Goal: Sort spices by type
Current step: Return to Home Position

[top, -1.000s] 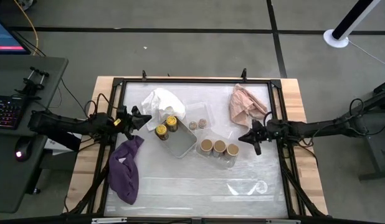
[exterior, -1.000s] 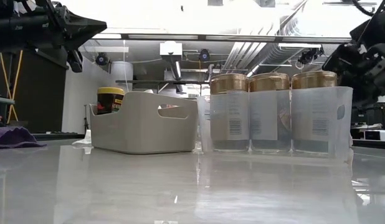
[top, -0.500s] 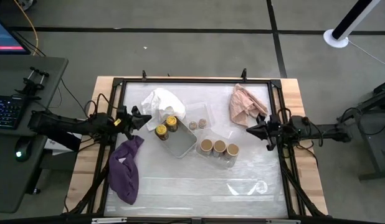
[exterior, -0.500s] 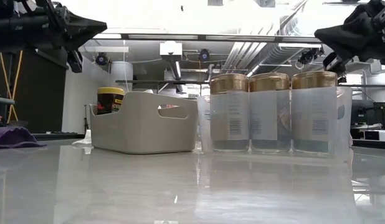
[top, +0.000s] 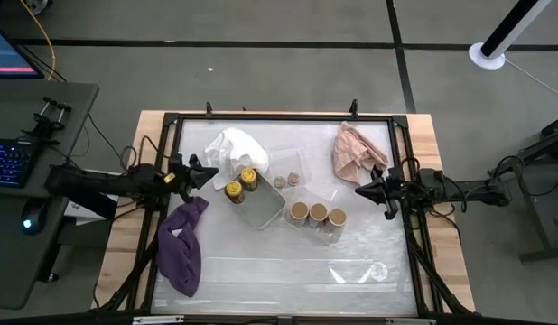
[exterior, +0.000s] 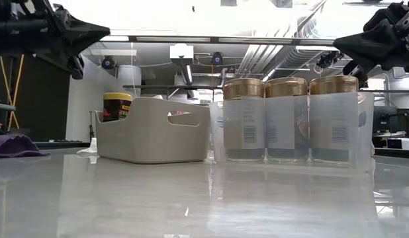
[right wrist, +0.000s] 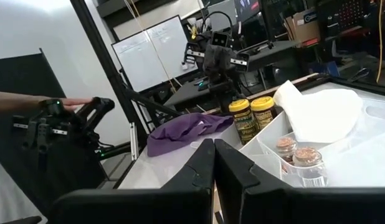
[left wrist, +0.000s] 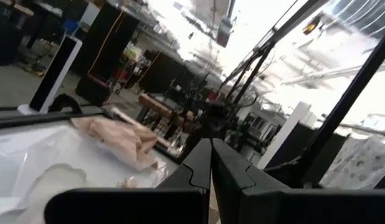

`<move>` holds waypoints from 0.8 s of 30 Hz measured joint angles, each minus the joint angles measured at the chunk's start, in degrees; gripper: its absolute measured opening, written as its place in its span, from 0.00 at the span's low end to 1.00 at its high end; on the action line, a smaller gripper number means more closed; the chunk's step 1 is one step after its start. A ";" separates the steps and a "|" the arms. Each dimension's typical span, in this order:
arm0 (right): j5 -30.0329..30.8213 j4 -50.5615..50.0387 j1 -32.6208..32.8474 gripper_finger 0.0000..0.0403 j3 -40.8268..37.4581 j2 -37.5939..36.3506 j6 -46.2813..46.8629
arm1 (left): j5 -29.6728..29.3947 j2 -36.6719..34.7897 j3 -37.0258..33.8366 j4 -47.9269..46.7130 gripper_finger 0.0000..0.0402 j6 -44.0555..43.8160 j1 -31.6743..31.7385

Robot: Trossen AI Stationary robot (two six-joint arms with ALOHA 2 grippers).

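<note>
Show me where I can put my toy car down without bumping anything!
Best spot: front of table, right of the purple cloth and in front of the tan jars. A thin back strip is bare, between the white cloth and pink cloth. The middle is crowded: tray, yellow jars, tiny jars, with the left claw and right claw hanging beside.

Overhead, low-level, two wrist views

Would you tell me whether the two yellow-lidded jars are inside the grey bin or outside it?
Inside: both yellow-lidded jars stand upright at one end of the grey bin.
</note>
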 joint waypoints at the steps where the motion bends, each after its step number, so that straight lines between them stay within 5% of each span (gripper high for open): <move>1: -0.01 0.04 0.00 0.00 0.00 0.15 0.00 | 0.02 -2.53 0.01 -1.95 0.00 0.00 0.14; 6: -0.04 0.00 0.00 0.00 -0.02 0.18 0.01 | -0.01 -17.37 0.01 -13.86 0.00 0.01 1.37; 19: 0.07 -3.91 0.00 0.00 0.00 0.88 -0.01 | -1.56 -17.85 -0.16 -14.62 0.00 0.10 -1.02; 24: 0.09 -4.00 0.00 0.00 0.00 0.88 -0.01 | -0.39 -17.84 -0.14 -18.26 0.00 13.76 0.24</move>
